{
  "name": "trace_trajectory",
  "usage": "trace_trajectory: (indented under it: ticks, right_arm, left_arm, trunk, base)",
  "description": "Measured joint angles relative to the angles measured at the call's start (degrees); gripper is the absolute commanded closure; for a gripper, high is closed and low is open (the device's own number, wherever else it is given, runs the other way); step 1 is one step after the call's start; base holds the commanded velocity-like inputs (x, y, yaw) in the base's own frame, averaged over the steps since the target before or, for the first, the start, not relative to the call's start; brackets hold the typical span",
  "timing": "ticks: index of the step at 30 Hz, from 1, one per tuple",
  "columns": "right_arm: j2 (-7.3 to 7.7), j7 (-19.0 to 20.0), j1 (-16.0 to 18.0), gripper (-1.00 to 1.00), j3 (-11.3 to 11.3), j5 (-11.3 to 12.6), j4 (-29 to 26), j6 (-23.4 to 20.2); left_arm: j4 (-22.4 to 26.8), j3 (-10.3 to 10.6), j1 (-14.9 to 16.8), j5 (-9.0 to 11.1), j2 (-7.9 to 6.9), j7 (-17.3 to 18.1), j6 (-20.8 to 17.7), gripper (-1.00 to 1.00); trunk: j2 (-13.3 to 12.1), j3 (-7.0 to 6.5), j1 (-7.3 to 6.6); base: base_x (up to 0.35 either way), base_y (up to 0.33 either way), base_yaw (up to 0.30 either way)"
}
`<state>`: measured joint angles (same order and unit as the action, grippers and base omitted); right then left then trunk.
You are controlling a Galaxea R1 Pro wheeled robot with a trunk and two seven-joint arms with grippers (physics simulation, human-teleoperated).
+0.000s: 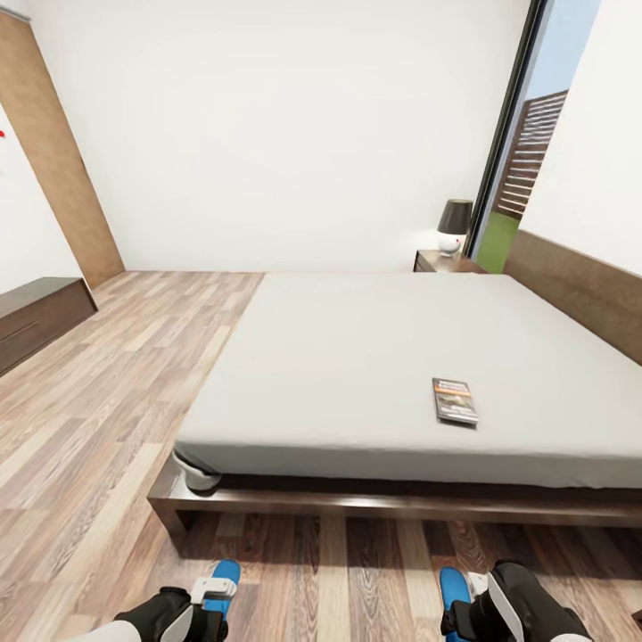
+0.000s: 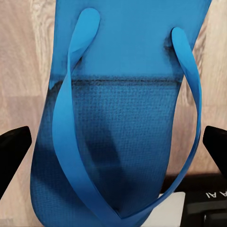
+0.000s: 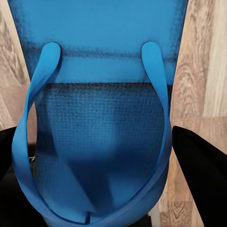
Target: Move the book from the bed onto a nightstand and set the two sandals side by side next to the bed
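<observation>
Head view: book (image 1: 455,400) near bed (image 1: 374,357) edge, both hands (image 1: 207,599) (image 1: 464,615) spread around 2 sandals (image 1: 223,584) (image 1: 454,588).

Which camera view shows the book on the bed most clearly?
The head view: the book lies flat on the grey mattress of the bed, fully visible. The wrist views look at a blue sandal each over the wood floor, not the book.

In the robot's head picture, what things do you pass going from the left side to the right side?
Long dark dresser → left end effector with a blue sandal → book on the bed, with the lamp far behind on the nightstand → right end effector with the other sandal.
</observation>
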<state>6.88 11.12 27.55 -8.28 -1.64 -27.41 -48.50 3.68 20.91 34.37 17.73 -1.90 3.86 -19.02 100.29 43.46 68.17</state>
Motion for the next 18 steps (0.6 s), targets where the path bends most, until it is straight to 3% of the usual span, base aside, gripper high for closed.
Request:
trace_trajectory:
  ticks: [10,18]
  right_arm:
    - [0.04,0.12,-0.01,1.00,0.08,0.11,-1.65,-0.52]
    - [0.57,0.95,-0.44,1.00,0.16,0.14,-7.97,-4.41]
  left_arm:
    - [0.14,-0.09,-0.02,0.04,0.06,-0.07,0.00,1.00]
    - [0.15,-0.13,-0.02,0.04,0.09,-0.08,0.04,1.00]
  trunk:
    - [4.01,1.80,2.20]
    - [7.22,3.23,3.95]
  base:
    - [0.000,0.000,0.000]
    - [0.000,0.000,0.000]
